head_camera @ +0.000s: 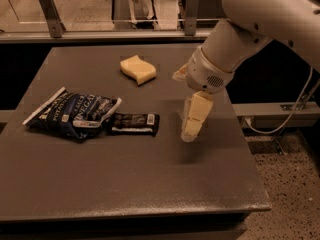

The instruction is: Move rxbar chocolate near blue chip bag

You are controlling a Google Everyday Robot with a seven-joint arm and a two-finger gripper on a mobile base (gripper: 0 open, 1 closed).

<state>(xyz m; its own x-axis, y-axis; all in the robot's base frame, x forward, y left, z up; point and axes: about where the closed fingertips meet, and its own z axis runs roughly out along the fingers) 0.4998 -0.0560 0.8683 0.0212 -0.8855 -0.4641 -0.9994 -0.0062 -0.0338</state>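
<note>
The rxbar chocolate (134, 123), a small flat black bar with a white label patch at its right end, lies on the dark table (125, 194). Its left end touches the blue chip bag (73, 113), a crinkled dark blue bag with white lettering lying left of centre. My gripper (190, 132) hangs from the white arm, raised above the table to the right of the bar and apart from it. It holds nothing.
A wavy pale yellow sponge (138, 68) lies at the back centre of the table. Metal rails and posts (50, 11) run behind the table's far edge. A cable (295, 109) hangs off the right side above a speckled floor.
</note>
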